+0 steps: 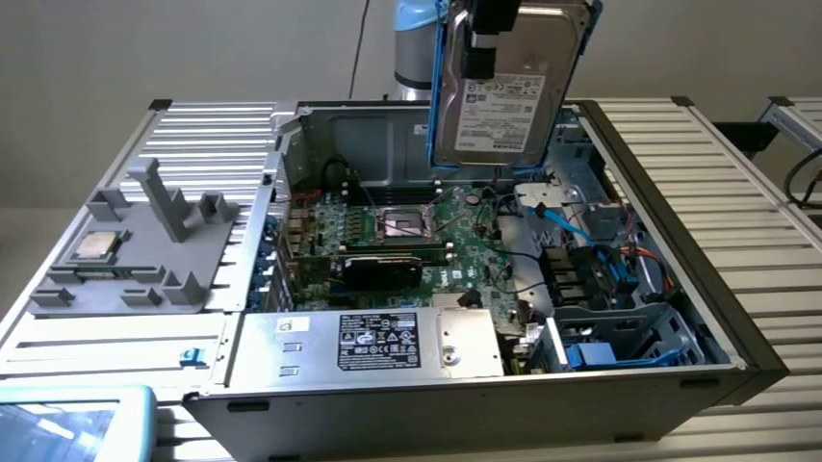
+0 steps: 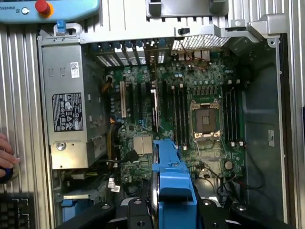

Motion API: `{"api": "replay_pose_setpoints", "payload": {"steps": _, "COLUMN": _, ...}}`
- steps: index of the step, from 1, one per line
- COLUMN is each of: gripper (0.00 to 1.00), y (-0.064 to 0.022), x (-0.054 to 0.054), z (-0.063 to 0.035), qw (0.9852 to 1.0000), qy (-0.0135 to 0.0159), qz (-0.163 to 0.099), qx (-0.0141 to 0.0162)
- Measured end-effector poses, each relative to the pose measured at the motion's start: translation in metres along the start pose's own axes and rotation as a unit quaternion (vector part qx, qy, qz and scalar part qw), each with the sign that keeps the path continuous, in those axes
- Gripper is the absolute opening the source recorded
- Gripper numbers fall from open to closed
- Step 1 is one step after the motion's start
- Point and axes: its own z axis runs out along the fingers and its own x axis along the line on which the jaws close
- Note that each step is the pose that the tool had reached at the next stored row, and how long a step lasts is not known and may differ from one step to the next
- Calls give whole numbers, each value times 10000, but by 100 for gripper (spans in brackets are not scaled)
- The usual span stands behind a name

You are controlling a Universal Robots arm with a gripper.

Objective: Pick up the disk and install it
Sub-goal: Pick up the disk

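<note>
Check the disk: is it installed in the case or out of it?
Out: the hard drive hangs upright above the open computer case, gripped by the end effector.

Above the computer case (image 1: 449, 414), the disk (image 1: 507, 96) runs out past the picture's upper edge, its label print too small to read, and beside the case, a hand (image 2: 5, 153) is cut off at the wrist view's frame

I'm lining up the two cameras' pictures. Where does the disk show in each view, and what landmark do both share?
Exterior view: disk upright at top centre, label showing, above the open case.
Wrist view: disk edge-on, blue rail toward the camera, over the motherboard.
Shared landmark: power supply with its black label.
</note>
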Motion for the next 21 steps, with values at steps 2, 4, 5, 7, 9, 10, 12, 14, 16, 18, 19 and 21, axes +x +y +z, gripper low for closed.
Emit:
{"api": "replay_pose_setpoints", "payload": {"steps": 2, "gripper": 37, "y": -91, "x": 8, "z": 0, "qw": 10000, "qy": 0, "qz": 0, "qx": 0}}
{"api": "replay_pose_setpoints", "payload": {"steps": 4, "gripper": 37, "y": -181, "x": 18, "z": 1, "qw": 10000, "qy": -2, "qz": -1, "qx": -1}}
{"api": "replay_pose_setpoints", "payload": {"steps": 5, "gripper": 37, "y": -227, "x": 24, "z": 1, "qw": 10000, "qy": -3, "qz": 0, "qx": -1}}
{"api": "replay_pose_setpoints", "payload": {"steps": 7, "gripper": 37, "y": -319, "x": 35, "z": 2, "qw": 10000, "qy": -6, "qz": 0, "qx": -1}}
{"api": "replay_pose_setpoints", "payload": {"steps": 9, "gripper": 37, "y": -381, "x": 40, "z": 3, "qw": 10000, "qy": -7, "qz": 0, "qx": -1}}
{"api": "replay_pose_setpoints", "payload": {"steps": 10, "gripper": 37, "y": -397, "x": 39, "z": 3, "qw": 10000, "qy": -7, "qz": 0, "qx": -1}}
{"api": "replay_pose_setpoints", "payload": {"steps": 12, "gripper": 37, "y": -402, "x": 42, "z": 3, "qw": 10000, "qy": -7, "qz": 0, "qx": -1}}
{"api": "replay_pose_setpoints", "payload": {"steps": 14, "gripper": 37, "y": -402, "x": 43, "z": 3, "qw": 10000, "qy": -7, "qz": 1, "qx": -1}}
{"api": "replay_pose_setpoints", "payload": {"steps": 16, "gripper": 37, "y": -403, "x": 43, "z": 3, "qw": 10000, "qy": -8, "qz": 0, "qx": -2}}
{"api": "replay_pose_setpoints", "payload": {"steps": 18, "gripper": 37, "y": -403, "x": 43, "z": 3, "qw": 10000, "qy": -7, "qz": 0, "qx": -3}}
{"api": "replay_pose_setpoints", "payload": {"steps": 19, "gripper": 37, "y": -403, "x": 43, "z": 3, "qw": 10000, "qy": -7, "qz": 0, "qx": -3}}
{"api": "replay_pose_setpoints", "payload": {"steps": 21, "gripper": 37, "y": -403, "x": 43, "z": 3, "qw": 10000, "qy": -7, "qz": 0, "qx": -3}}
